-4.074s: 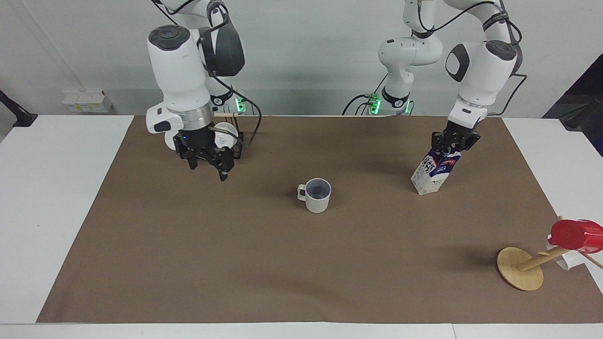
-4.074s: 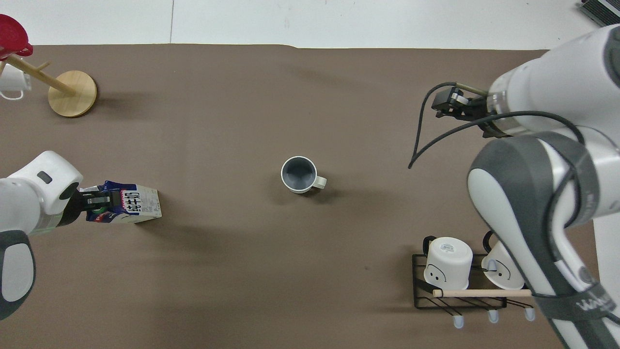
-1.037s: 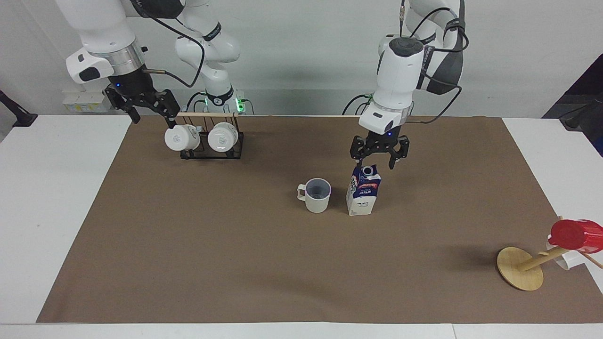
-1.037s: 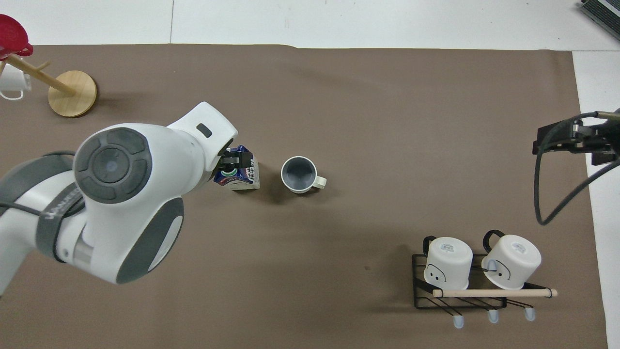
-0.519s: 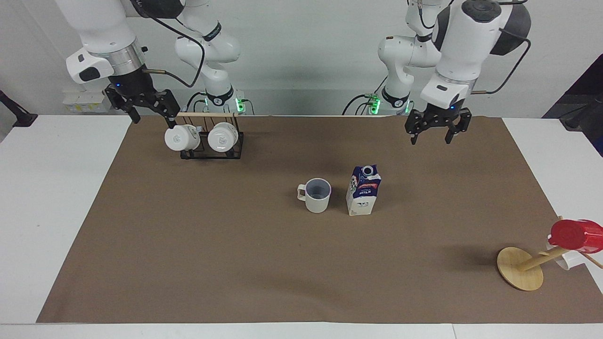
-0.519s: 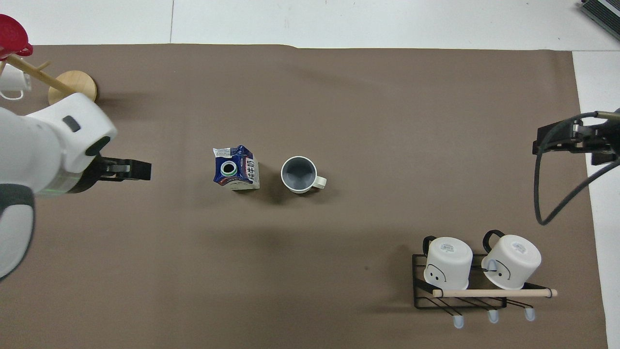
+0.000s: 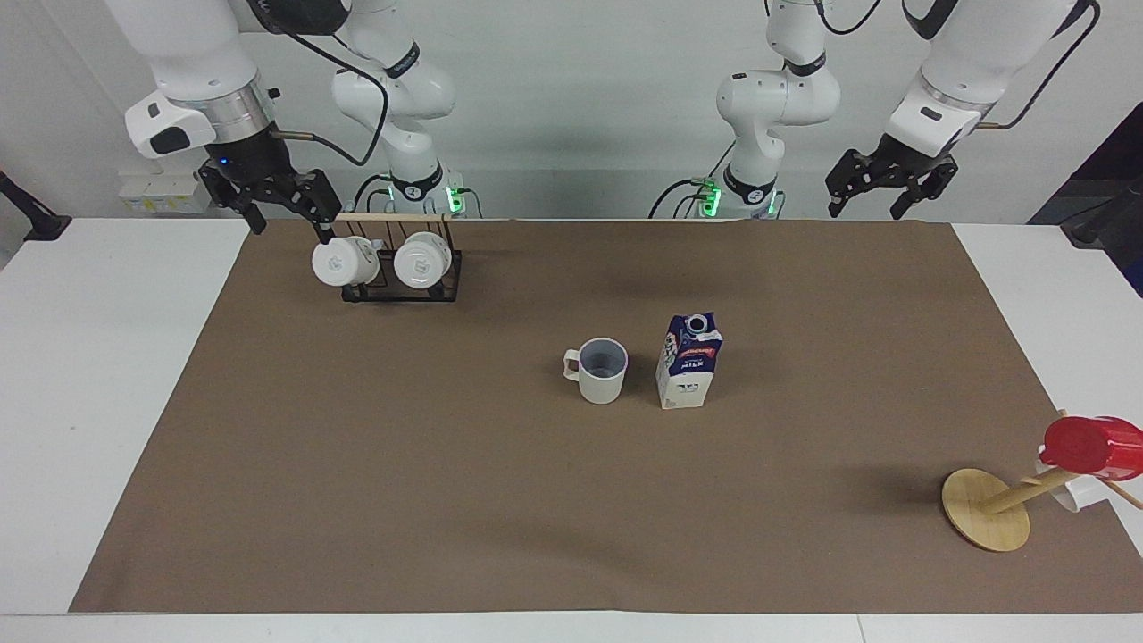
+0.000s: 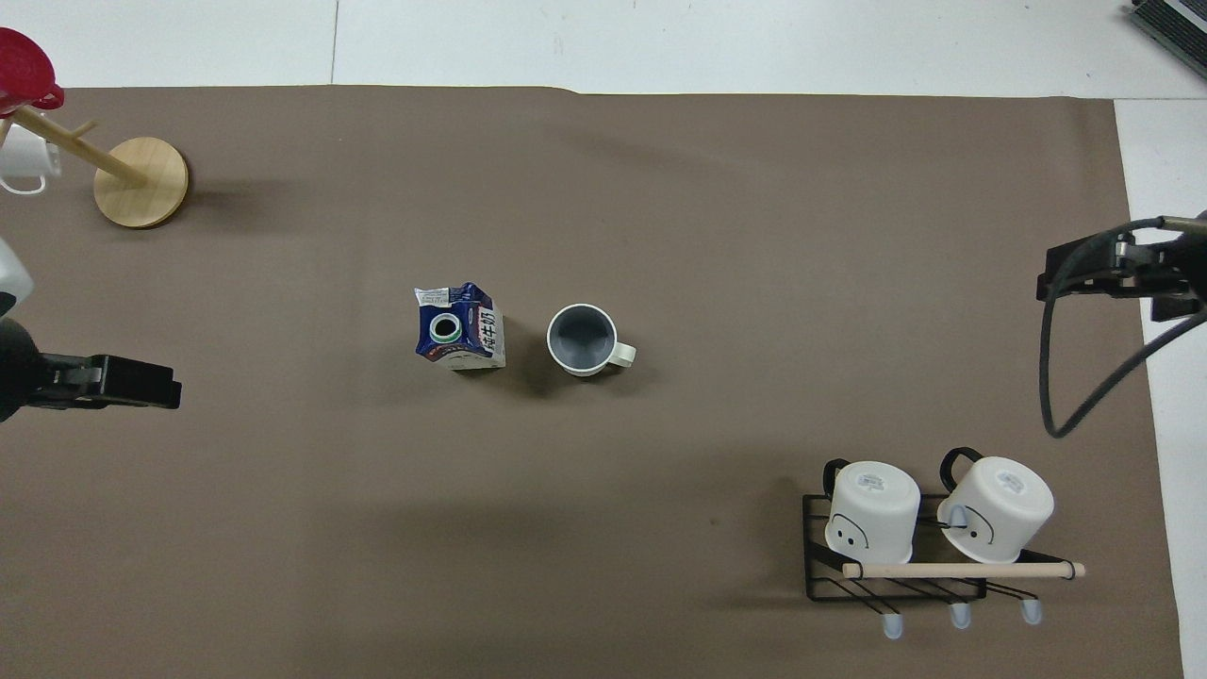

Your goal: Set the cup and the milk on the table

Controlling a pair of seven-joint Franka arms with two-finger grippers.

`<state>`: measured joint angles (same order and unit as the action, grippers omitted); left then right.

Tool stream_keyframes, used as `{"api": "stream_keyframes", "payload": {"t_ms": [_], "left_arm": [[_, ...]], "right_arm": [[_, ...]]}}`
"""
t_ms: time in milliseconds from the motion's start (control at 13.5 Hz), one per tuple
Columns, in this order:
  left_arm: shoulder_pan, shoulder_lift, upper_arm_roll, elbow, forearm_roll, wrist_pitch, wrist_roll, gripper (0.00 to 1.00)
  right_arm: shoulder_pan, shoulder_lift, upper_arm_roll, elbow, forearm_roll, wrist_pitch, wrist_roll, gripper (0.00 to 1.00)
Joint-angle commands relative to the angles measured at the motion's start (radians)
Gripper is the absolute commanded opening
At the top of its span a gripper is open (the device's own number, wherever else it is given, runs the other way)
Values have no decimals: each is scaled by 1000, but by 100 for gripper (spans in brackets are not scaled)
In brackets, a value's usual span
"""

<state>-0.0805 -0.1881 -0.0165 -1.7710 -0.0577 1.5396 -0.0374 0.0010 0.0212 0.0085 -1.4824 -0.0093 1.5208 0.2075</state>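
The cup [image 7: 600,371] is a cream-white mug with a grey-blue inside, standing upright mid-sheet on the table [image 7: 357,500]. It also shows in the overhead view [image 8: 582,339]. The milk [image 7: 689,362], a blue and white carton with a grey cap, stands upright beside the cup, toward the left arm's end, and also shows in the overhead view [image 8: 459,327]. My left gripper [image 7: 866,210] is open and empty, raised over the sheet at the left arm's end; its tips show in the overhead view [image 8: 160,389]. My right gripper [image 7: 293,228] is open and empty, raised beside the rack; in the overhead view [image 8: 1051,278] it is near the sheet's edge.
A black wire rack [image 7: 393,286] with two white mugs [image 8: 872,514] stands near the robots at the right arm's end. A wooden mug tree [image 7: 987,509] with a red cup [image 7: 1089,444] and a white mug stands at the left arm's end, farther from the robots.
My left gripper carried the milk from the left arm's end to beside the cup, let go, then rose and drew back. My right gripper moved to beside the rack and now waits.
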Motion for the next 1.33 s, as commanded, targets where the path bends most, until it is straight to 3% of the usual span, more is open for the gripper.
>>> {"api": "stream_keyframes", "payload": {"t_ms": [0, 296, 519, 1259], "left_arm": [[10, 9, -3, 18, -14, -29, 10, 100], [39, 4, 0, 18, -4, -69, 21, 100], [36, 4, -3, 24, 79, -67, 27, 100], [38, 6, 0, 24, 76, -58, 57, 100]], "right_arm": [[-18, -27, 5, -35, 31, 25, -25, 100], [-18, -26, 7, -35, 32, 25, -22, 100], [-16, -27, 7, -35, 31, 25, -20, 100], [-16, -29, 7, -38, 32, 25, -20, 100]]}}
